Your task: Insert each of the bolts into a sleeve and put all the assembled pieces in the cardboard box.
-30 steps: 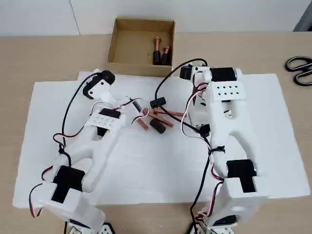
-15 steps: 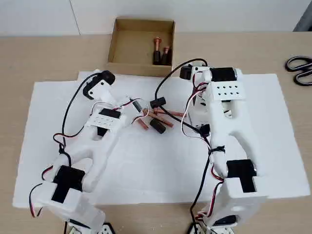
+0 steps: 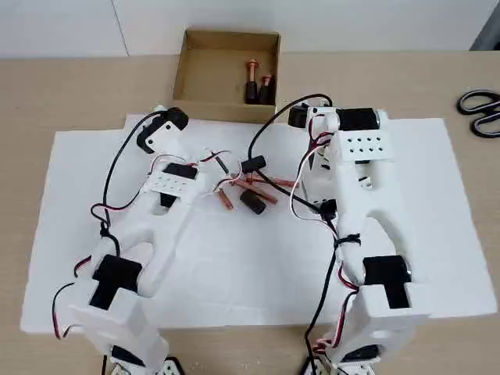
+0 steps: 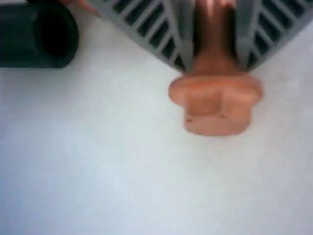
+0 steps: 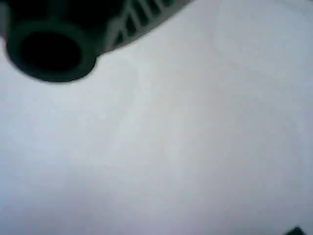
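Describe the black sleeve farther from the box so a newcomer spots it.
On the white sheet, between the two arms, lies a cluster of copper bolts. The sleeve is the short black cylinder at the cluster's edge away from the cardboard box; the other black sleeve sits nearer the box.

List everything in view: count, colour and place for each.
table: one, light wood.
sheet: one, white, covering the table's middle.
cardboard box: one, brown, beyond the sheet's far edge.
assembled pieces: two, copper and black, together in the box.
loose bolts: about three, copper, clustered mid-sheet.
sleeves: two, black, flanking the cluster; neither is the gripped one.
scissors: one pair, black, on bare table at the robot's right.
left gripper: shut on a copper bolt.
right gripper: shut on a black sleeve.
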